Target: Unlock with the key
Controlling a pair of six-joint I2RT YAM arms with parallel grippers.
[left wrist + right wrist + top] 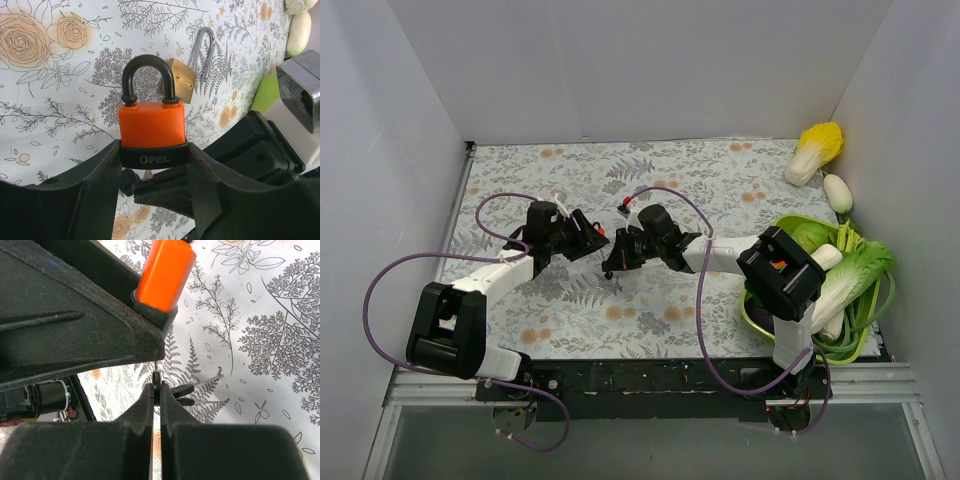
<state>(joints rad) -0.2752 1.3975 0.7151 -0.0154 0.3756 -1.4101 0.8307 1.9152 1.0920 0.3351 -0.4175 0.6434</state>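
The orange plastic-cased padlock with the black shackle (151, 122) is clamped by its black base between the fingers of the left gripper (154, 156). It is raised above the floral-patterned table cover (50, 100), a little left of the table's middle. Its shackle is seated in the body, so it is judged to be locked.

The small black-headed metal key (157, 379) is pinched in the closed right gripper (156, 397), just right of the padlock, with its blade pointed at the underside of the black base. Spare keys on the ring (185, 389) hang beside it. Whether the blade tip has entered the keyway cannot be told, as it is partly hidden by the edge of the left finger.

The step in hand is judged to be insertion. The blade should be lined up with the keyway axis before it is pushed, then advanced slowly so that the thin blade is not bent against the base or the left finger. The padlock should be gripped firmly so that the twist can be taken once the key is seated. The dangling keys should be kept out of the gap. The brass padlock with the open silver shackle (181, 81), lying on the cover on the far side, is not needed.
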